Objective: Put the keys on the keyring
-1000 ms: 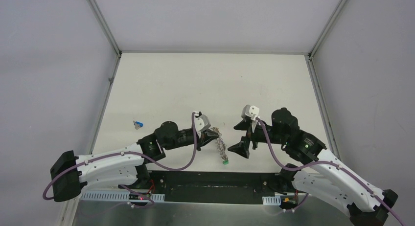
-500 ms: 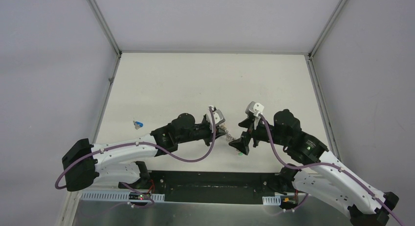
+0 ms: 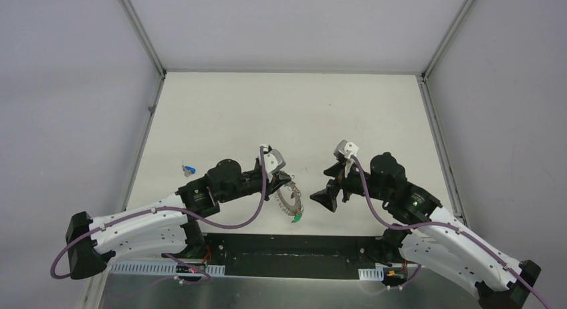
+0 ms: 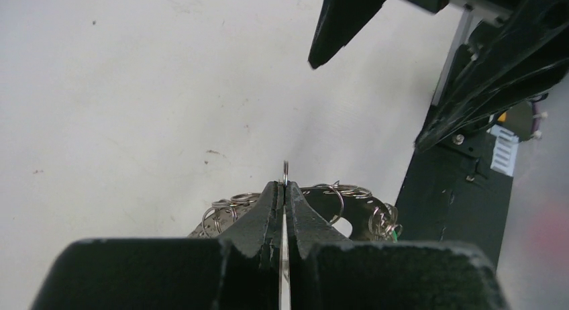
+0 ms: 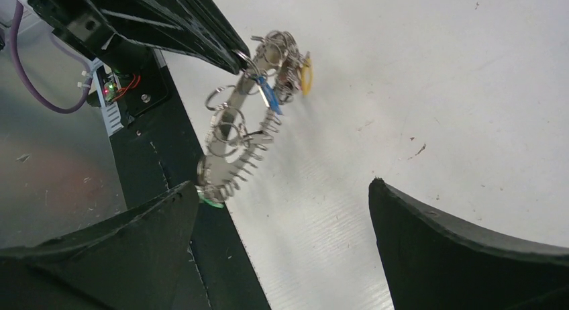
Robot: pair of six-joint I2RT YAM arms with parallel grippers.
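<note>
We are seeing bright, even, diffuse light over the white table (image 3: 220, 115), with only faint soft shadows forming under the arms. In the right wrist view the near black fingers (image 5: 463, 249) are blurring out of focus, while the keyring (image 5: 235, 139) is catching small glints and smearing slightly.

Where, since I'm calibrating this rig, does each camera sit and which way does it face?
Top external: above and behind the bases, looking down at the table; both arms show.
Left wrist: on the left arm, looking along the left gripper, shut on the keyring.
Right wrist: on the right arm, looking between the fingers of the open right gripper toward the table.
Shared: both wrist views show the keyring and the other arm's gripper.
</note>
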